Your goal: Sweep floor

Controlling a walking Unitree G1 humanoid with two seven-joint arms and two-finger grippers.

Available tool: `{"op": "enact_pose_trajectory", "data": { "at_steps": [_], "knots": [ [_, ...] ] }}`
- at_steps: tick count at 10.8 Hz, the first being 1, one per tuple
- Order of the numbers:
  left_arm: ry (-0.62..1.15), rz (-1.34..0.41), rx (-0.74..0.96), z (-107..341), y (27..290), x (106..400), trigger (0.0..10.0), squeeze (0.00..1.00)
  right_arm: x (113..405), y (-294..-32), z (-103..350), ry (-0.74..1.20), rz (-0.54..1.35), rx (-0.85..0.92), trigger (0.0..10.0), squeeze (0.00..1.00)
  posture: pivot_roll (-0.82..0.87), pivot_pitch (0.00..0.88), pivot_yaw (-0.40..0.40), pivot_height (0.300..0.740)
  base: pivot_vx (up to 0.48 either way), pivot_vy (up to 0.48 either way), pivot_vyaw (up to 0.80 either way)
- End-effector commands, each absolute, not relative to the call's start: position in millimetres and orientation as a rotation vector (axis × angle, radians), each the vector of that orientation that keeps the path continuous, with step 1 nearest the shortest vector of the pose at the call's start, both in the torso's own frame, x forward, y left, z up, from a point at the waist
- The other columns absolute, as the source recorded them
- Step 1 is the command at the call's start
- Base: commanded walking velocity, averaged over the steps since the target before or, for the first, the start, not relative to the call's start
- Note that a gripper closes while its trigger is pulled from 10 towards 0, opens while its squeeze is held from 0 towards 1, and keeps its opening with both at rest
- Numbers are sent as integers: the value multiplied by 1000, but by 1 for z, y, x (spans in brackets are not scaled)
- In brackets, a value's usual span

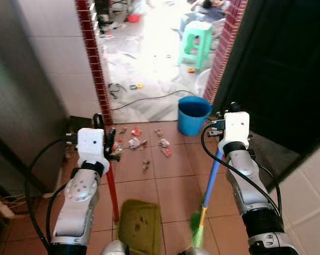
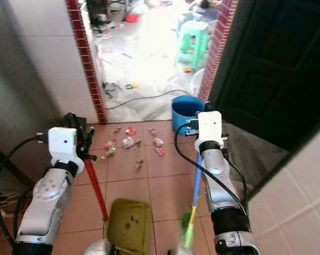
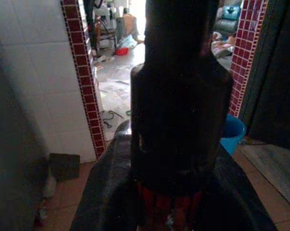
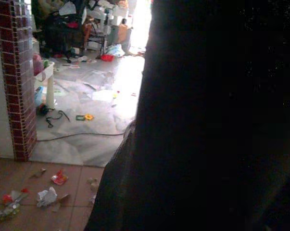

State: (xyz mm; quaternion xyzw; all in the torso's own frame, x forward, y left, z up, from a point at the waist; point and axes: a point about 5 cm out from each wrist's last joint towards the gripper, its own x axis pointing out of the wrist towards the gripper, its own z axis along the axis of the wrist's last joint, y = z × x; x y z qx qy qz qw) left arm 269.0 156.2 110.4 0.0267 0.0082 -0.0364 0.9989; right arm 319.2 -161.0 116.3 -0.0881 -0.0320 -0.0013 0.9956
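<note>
closest in, an olive-green dustpan [image 1: 140, 226] sits low on the terracotta floor tiles [image 1: 170, 191], its red handle [image 1: 112, 187] rising at a slant up to the left gripper [image 1: 107, 142]. those black fingers are wrapped snug around the top of that handle. just beside the pan, the broom's green bristles [image 1: 197, 228] rest near the floor, and the blue broom stick [image 1: 213, 178] climbs to the right gripper [image 1: 219, 127], which sits at the stick's upper end; it looks clamped onto it, though the fingers themselves are mostly hidden behind the white wrist housing, so that is hard to be sure of.

a little farther on, a scatter of litter [image 1: 144, 143] lies across the tiles between the two arms: red and white wrappers and crumpled scraps, spread loosely, well ahead of the dustpan. in the right wrist view the same scraps [image 4: 47, 196] show on the tiles.

beyond that, a blue bucket [image 1: 193, 115] stands at the doorway, near the red-tiled doorframe [image 1: 95, 64] on one side and a dark door [image 1: 287, 69] on the other. a black cable [image 1: 149, 98] snakes over the pale floor past the threshold. farthest back, a green plastic stool [image 1: 196, 42] stands in bright light among more clutter.
</note>
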Motion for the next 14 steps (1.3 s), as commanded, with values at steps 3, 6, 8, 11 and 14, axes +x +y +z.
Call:
{"op": "enact_pose_trajectory", "data": {
  "at_steps": [3,6,8,11,14],
  "knots": [
    [-41,-44,65,120,161,271,10000,0,318,-157,127,-110,27,-152,10000,0,-30,9,-10,740,0,0,0],
    [-48,-45,58,120,162,271,10000,0,317,-157,126,-106,33,-149,10000,0,-29,0,-13,740,94,0,0],
    [-56,-45,55,122,163,272,10000,0,317,-156,126,-106,36,-149,10000,0,-29,1,-12,740,401,0,0],
    [-51,-46,51,120,164,270,10000,0,317,-159,125,-101,24,-157,10000,0,-29,4,-8,740,320,358,0],
    [-39,-49,30,119,163,271,10000,0,316,-160,125,-98,23,-161,10000,0,-31,5,-6,740,316,361,0]
  ]
}}
